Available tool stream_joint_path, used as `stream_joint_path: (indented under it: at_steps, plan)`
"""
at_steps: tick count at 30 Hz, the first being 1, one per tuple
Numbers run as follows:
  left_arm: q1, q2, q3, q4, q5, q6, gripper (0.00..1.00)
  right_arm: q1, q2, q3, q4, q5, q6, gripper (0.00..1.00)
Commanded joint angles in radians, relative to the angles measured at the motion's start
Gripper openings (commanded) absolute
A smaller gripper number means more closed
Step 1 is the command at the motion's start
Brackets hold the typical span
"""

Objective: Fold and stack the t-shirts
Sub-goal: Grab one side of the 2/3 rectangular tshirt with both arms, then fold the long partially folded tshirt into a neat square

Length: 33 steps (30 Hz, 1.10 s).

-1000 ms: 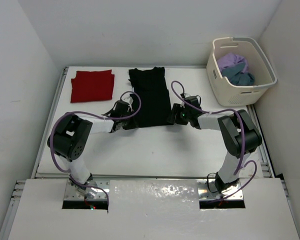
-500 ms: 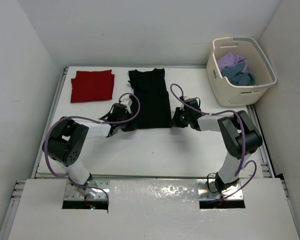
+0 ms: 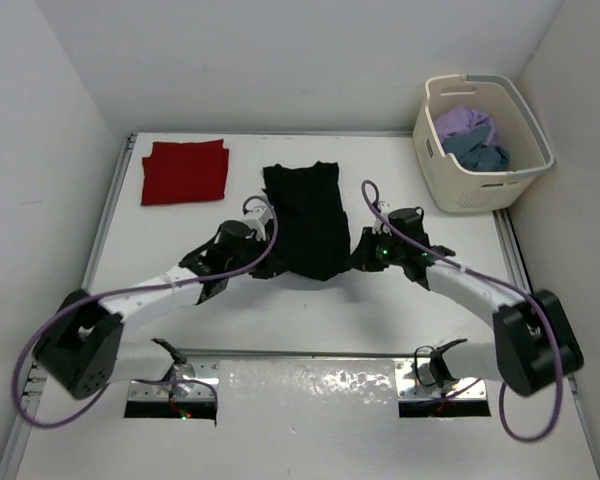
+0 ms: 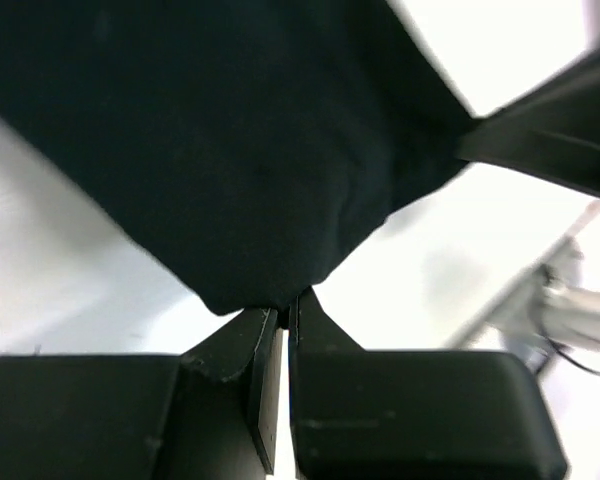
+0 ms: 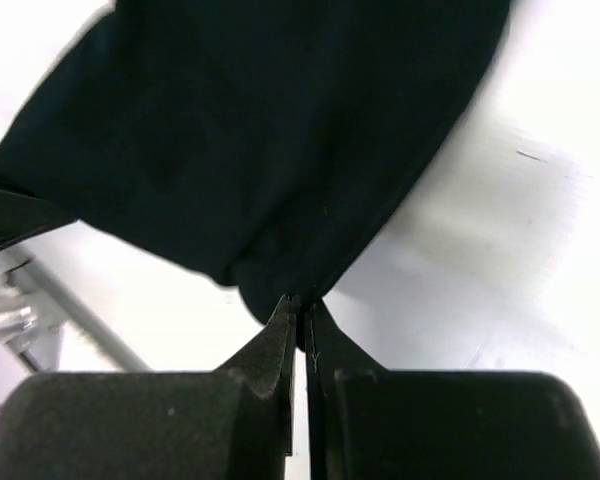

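I have the left gripper [image 4: 285, 310] clenched on one near corner of the soft black cloth t-shirt [image 3: 305, 215], and the right gripper [image 5: 302, 305] clenched on the other near corner. Both wrist views show the fingertips pinched together on a tuck of black cloth. The two grips sit level, set apart by the width of the garment. I judge that this keeps the near corners level, though the hem sags between them, so that a fold line can run straight across. The near part of the shirt hangs from the fingertips above the white table [image 3: 380, 310]. Its far part lies flat towards the middle of the far edge. I read the step in hand as carrying the near hem over towards the far edge to halve the garment.

The folded red cloth t-shirt [image 3: 185, 172] lies flat at the far left corner, well apart from the black one. I judge this spot to be the base of the stack, clear of the working area.

The cream perforated plastic laundry basket [image 3: 460, 190] stands upright at the far right corner. It holds two crumpled garments. The lavender-purple cloth t-shirt [image 3: 467, 122] lies towards its far side, and the dark teal-blue cloth t-shirt [image 3: 483, 155] touches it on the near side. Neither is folded yet.
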Motion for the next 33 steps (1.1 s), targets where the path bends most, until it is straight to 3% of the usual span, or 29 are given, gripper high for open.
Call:
stream_joint_path:
  at_steps: [1,5,13,24,33]
  plan:
    - [-0.026,-0.158,0.088,-0.076,-0.024,-0.004,0.0,0.007,-0.143,0.047,-0.148,-0.007,-0.038,0.0]
    - [-0.025,-0.181,0.18,-0.102,-0.032,0.036,0.0,0.005,-0.198,0.116,-0.162,0.027,-0.014,0.0]
    - [-0.01,-0.043,0.344,-0.122,-0.115,0.07,0.0,-0.007,-0.154,0.306,-0.124,0.252,-0.012,0.0]
    - [0.155,0.172,0.456,-0.02,-0.044,0.052,0.0,-0.094,0.157,0.514,-0.052,0.221,-0.006,0.0]
    - [0.225,0.408,0.625,-0.006,0.0,0.076,0.0,-0.114,0.406,0.74,0.005,0.188,-0.027,0.0]
